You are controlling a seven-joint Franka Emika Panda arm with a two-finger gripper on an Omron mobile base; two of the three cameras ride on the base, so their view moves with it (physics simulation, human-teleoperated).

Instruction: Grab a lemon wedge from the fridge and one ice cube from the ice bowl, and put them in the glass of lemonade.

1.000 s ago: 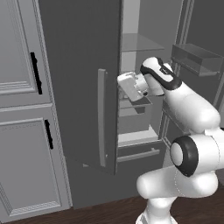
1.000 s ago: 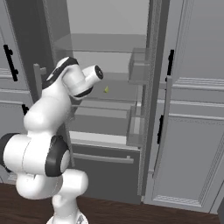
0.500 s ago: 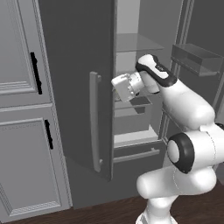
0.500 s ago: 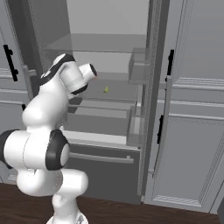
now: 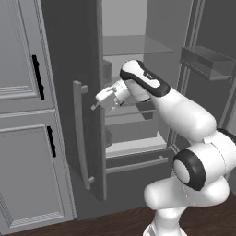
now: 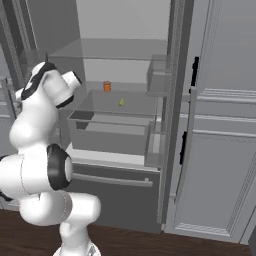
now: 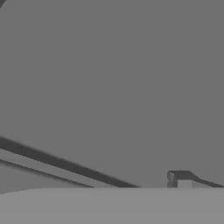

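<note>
The fridge [image 5: 124, 27] stands with both doors open. Its left door [image 5: 67, 50] is seen nearly edge-on, the pale bar handle [image 5: 79, 133] facing me. My gripper [image 5: 97, 102] sits against that door's inner side at mid height, holding nothing. The hand view faces the dark door panel, with one fingertip [image 7: 180, 179] far off to the right, so the jaws look spread. A small yellow lemon wedge [image 6: 121, 102] lies on the glass shelf [image 6: 125, 107] inside the fridge [image 6: 125, 30]. The ice bowl and the glass of lemonade are out of view.
An orange jar [image 6: 107, 86] stands at the back of the same shelf. Below are a clear crisper bin [image 6: 110, 132] and the drawer with its horizontal handle [image 6: 115, 179]. The right door [image 6: 175, 75] carries bins [image 5: 207, 60]. Light grey cabinets [image 5: 23, 115] [image 6: 225, 150] flank the fridge.
The left fridge door has swung further open to the left, with my gripper following along its inner side. My arm has moved off the shelf in the right base view, uncovering the orange jar.
</note>
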